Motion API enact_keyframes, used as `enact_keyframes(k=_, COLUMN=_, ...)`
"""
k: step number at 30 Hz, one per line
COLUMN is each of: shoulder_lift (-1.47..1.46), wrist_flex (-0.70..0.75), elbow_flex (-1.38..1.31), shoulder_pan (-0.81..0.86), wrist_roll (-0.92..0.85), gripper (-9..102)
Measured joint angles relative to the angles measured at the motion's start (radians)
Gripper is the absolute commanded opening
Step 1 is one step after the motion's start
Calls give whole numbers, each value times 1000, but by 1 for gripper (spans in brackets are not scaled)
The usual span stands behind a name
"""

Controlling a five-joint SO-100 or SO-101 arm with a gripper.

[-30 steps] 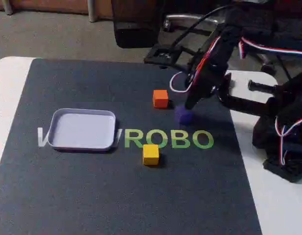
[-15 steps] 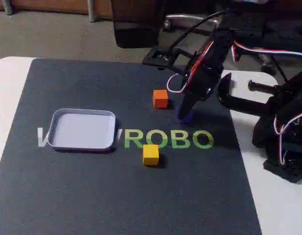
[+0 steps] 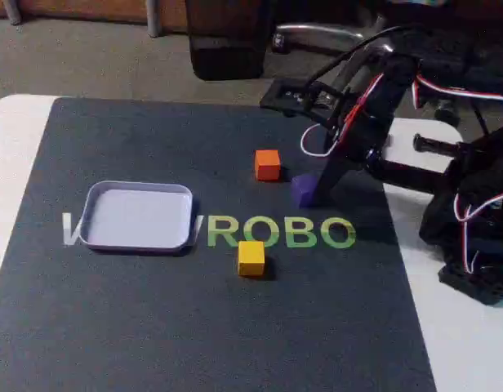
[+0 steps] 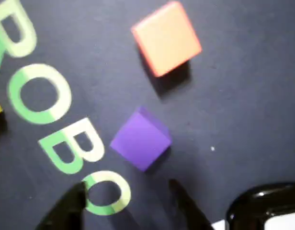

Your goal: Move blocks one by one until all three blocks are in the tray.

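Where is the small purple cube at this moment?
In the fixed view, the small matte purple cube sits on the dark mat, right of and just below the orange cube, above the green "ROBO" lettering, with the tool beside it.

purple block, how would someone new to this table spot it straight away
Find the green ROBO lettering on the dark mat. Just above its last letters, beside the gripper, sits the purple block. It is darker than the orange block nearby.
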Motion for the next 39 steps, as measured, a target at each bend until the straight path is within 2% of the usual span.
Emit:
enact_keyframes(k=21, shoulder_lift=-98, wrist_flex=-25, elbow_flex=0, shoulder_pan=20, wrist_roll=81, gripper=27)
enact_keyframes(k=39, shoulder_lift=-337, wrist_flex=-60, elbow_flex=-160, shoulder_pan=-51, wrist_roll=362, gripper=27)
